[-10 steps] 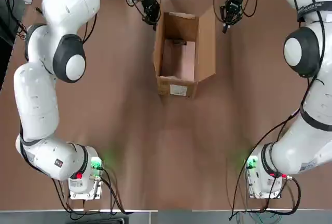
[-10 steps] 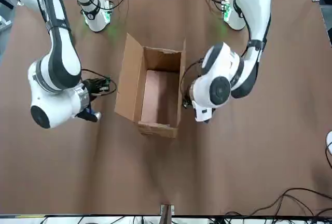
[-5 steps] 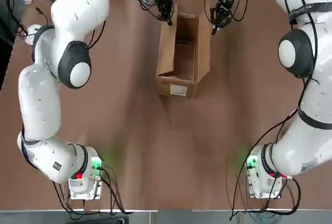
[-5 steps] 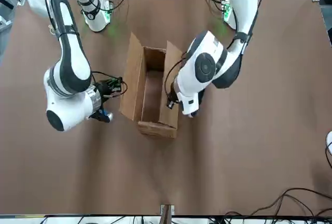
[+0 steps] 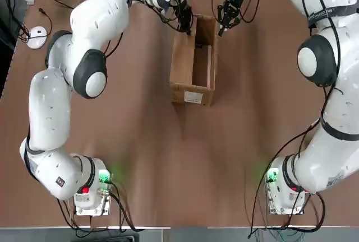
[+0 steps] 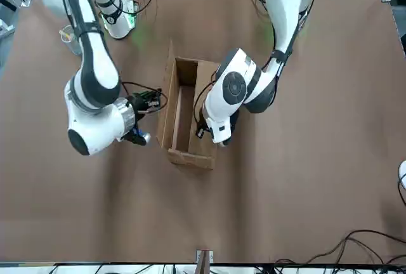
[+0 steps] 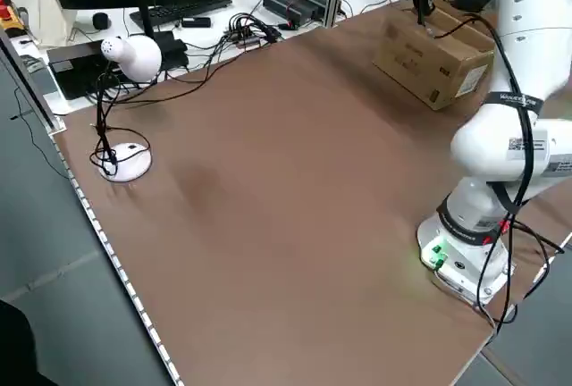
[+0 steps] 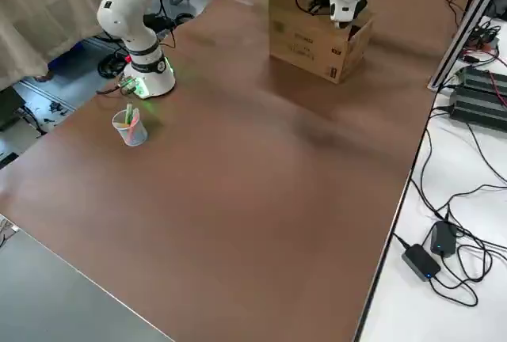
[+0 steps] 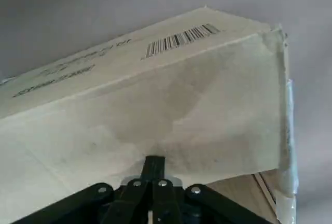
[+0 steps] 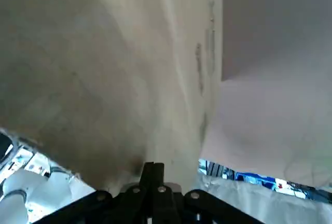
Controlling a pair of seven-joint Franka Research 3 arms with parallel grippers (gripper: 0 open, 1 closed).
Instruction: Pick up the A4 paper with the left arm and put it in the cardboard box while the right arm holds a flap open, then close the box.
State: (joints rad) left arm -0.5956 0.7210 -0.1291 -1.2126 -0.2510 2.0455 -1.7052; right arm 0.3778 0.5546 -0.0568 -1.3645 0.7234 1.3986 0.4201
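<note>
The cardboard box [image 5: 193,63] stands at the table's far middle, one long flap folded inward, the other nearly upright; corrugated board looks light and stiff, best pushed near a flap's free edge. The left gripper [image 5: 185,22] and right gripper [image 5: 222,22], fingers pressed together, each touch a flap. The A4 paper is probably inside, unseen.

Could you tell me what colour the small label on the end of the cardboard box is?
White, with faint dark print; the label shows best in the top view.

Brown table [image 7: 268,189], white desk lamp [image 7: 130,55], keyboard [image 7: 179,9], curtain [image 8: 43,9], grey floor [image 8: 47,294]
</note>
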